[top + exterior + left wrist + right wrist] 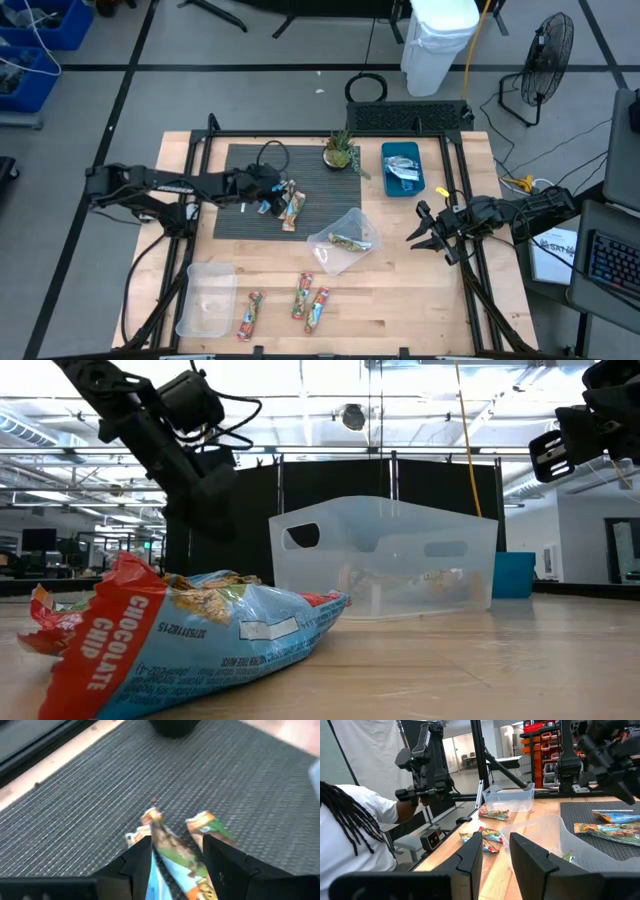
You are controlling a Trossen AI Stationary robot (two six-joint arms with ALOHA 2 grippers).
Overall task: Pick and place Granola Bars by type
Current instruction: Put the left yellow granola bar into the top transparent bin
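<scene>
Your left jaws stand apart, one finger on each side of an orange-and-green granola bar (175, 851) that lies on the dark ribbed mat (240, 215), so the left gripper (271, 197) has this bar bracketed but not pinched. It hovers at the mat's centre, with a small cluster of like bars (290, 207) right at its 3 o'clock. The right gripper (432, 235) waits above the bench's right edge; its jaws show a narrow gap with nothing between them.

The rest of the stock is spread out. Three more orange-red-green bars (300, 303) lie on the bare wood toward the 6 o'clock edge of the bench (420, 300). A tilted clear bin (345, 240) near the centre already holds one bar, a blue bin (402, 167) at about 1 o'clock holds silvery packets, and a second clear bin (206, 298) sits at about 7 o'clock. A potted plant (340, 150) stands at the mat's 12 o'clock edge.

My read is that this bar is either just set down with its kind or about to be taken. If you are releasing, lift straight up so the fingers do not drag the foil and scatter the pile beside it. If you are picking, centre the wrapper across its narrow width, close on the bar's middle and not the crimped end, and check that the neighbouring bar is clear of the finger.
</scene>
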